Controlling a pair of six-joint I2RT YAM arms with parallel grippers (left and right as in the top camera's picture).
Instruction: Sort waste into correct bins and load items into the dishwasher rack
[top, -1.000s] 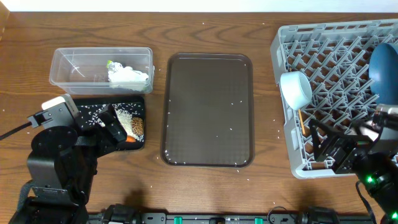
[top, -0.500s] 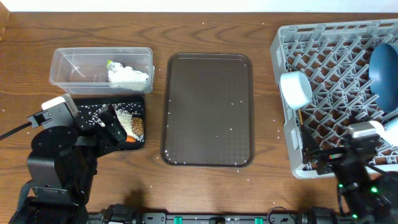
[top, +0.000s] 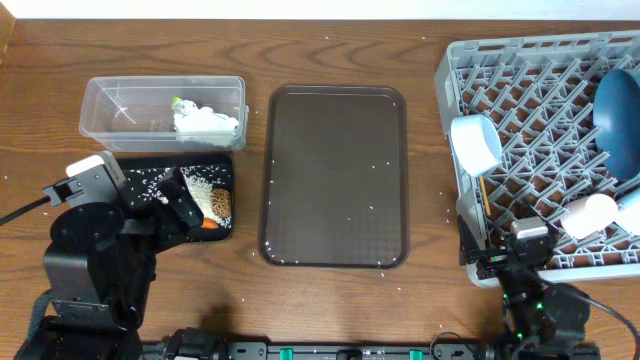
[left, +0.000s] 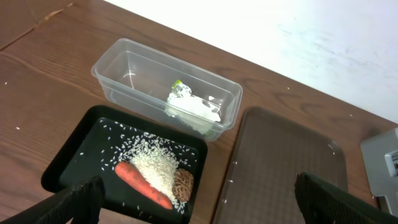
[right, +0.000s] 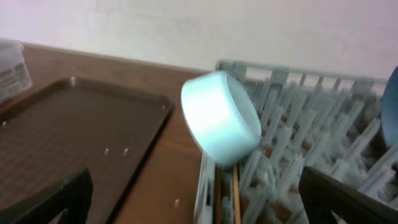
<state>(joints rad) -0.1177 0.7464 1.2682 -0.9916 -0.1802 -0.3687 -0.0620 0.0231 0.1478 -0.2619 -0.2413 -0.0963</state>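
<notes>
The clear tub (top: 120, 112) holds the white napkin (top: 207, 123) and the green-yellow wrapper (left: 178, 86). The black tray (top: 150, 180) holds the rice (left: 155, 165), the carrot (left: 143, 185) and the brown lump (left: 182, 185). The grey rack (top: 530, 90) holds the light-blue cup (top: 476, 143), the dark-blue plate (top: 618, 105), the chopsticks (right: 236, 193) and a white rounded dish (top: 588, 215). My left gripper (left: 205, 208) is open and empty above the black tray's near right corner. My right gripper (right: 199, 205) is open and empty at the rack's front left corner.
The dark-brown serving tray (top: 335, 177) lies in the middle with a few rice grains on it. Stray grains dot the wood between it and the rack. The rack reaches the right edge of the overhead view.
My right arm has pulled back off the rack toward the front edge and to the left, uncovering the white dish. The left arm has not moved.
</notes>
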